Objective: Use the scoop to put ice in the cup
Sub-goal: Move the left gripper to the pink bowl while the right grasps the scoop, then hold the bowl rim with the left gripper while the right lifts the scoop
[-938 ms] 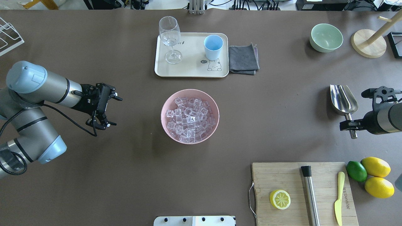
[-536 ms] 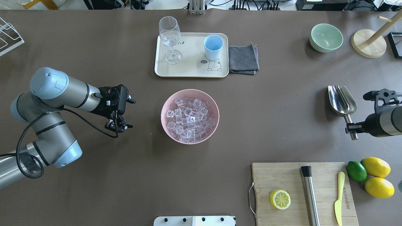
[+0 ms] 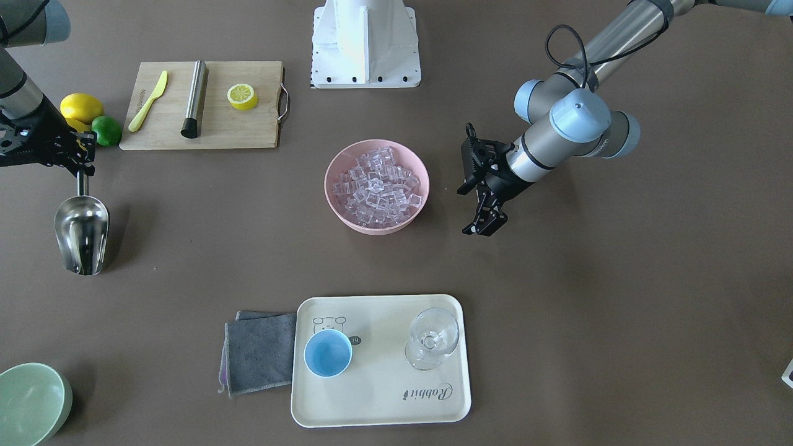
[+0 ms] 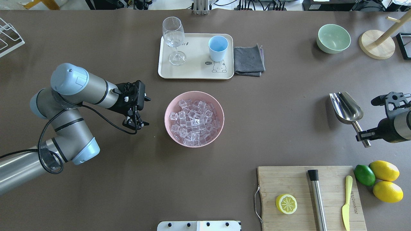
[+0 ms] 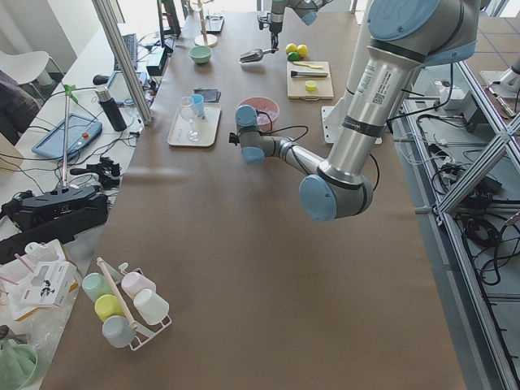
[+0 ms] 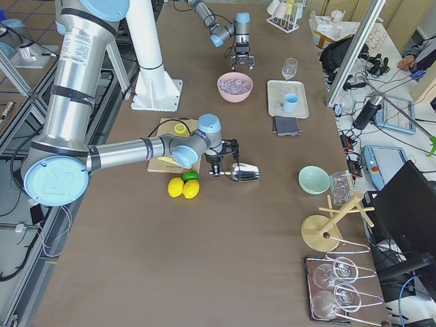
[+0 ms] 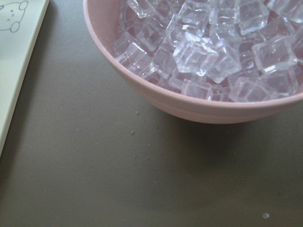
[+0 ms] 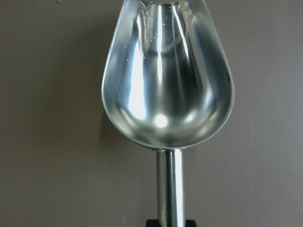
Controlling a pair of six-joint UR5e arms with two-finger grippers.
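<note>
The ice [image 4: 194, 118] is a heap of clear cubes in a pink bowl [image 4: 165, 117] at the table's middle; it also shows in the front view [image 3: 376, 186] and the left wrist view [image 7: 203, 47]. The light-blue cup [image 4: 218, 48] stands upright on a cream tray [image 4: 192, 73] behind the bowl. My right gripper [image 4: 363, 136] is shut on the handle of the steel scoop [image 4: 346, 107], held at the far right with its empty trough [image 8: 165, 85] facing up. My left gripper [image 4: 135, 123] is open and empty, just left of the bowl.
A wine glass [image 4: 173, 38] shares the tray, with a grey cloth [image 4: 249, 61] beside it. A green bowl [image 4: 333, 38] and a wooden stand [image 4: 377, 43] are back right. A cutting board [image 4: 298, 183] holding a steel cylinder [image 4: 317, 199], with lemons [image 4: 385, 179] beside it, is front right.
My left arm has swung right, bringing its gripper close to the pink bowl's left side. My right gripper has turned the scoop so its trough has shifted left.
</note>
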